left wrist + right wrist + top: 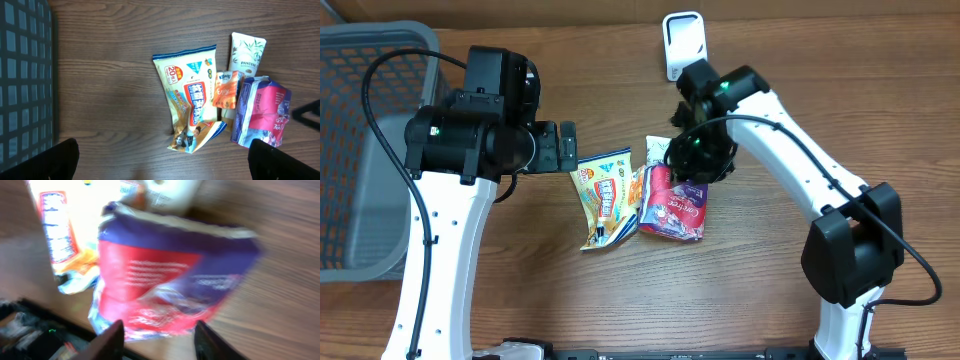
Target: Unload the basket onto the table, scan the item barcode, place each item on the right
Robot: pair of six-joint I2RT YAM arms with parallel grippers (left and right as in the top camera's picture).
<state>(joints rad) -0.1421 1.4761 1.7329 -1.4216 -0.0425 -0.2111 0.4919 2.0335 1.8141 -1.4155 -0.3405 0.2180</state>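
Over the purple-red pouch (675, 212), the right tool (688, 165) straddles one edge; it holds nothing. Left of the pouch, the left tool (566, 147) stands released, jaws wide.

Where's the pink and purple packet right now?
Overhead view, mid-table: the packet lies just right of the yellow bag, beneath the right gripper.

Overhead looks straight down on the table (620, 300); both wrist views face down, right nearest, sharing the purple-red packet (260, 112).
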